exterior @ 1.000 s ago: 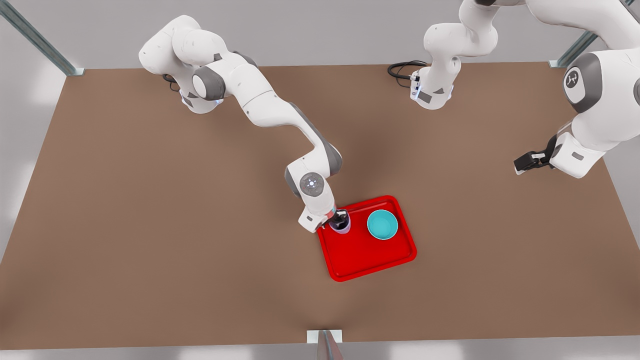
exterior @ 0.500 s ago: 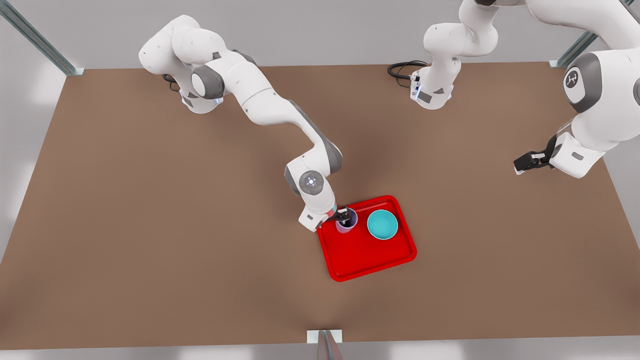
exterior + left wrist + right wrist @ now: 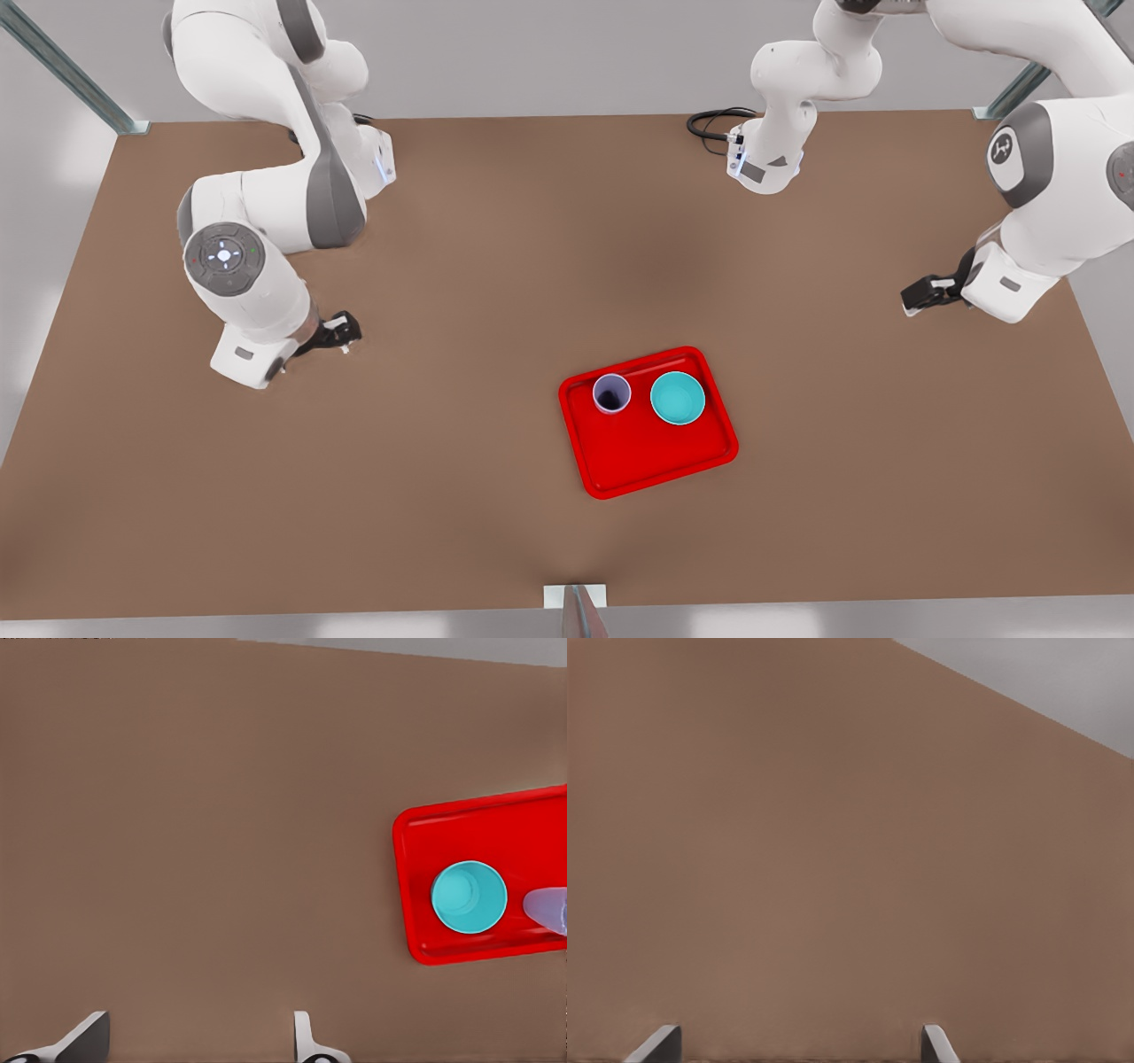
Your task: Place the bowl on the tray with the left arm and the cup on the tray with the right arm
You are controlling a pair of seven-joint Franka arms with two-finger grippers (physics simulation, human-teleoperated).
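Front view has the cup (image 3: 611, 393) and bowl (image 3: 678, 398) side by side on the tray (image 3: 656, 461), with the left gripper (image 3: 914, 297) and right gripper (image 3: 348, 337) both well away from the tray, fingers spread wide and empty, so the only real risk is probably an arm sweeping over the tray and tipping the cup.

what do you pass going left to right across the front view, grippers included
right gripper → cup → bowl → left gripper; the cup and bowl both sit on the red tray, and both arms wait off to the sides with fingers open.
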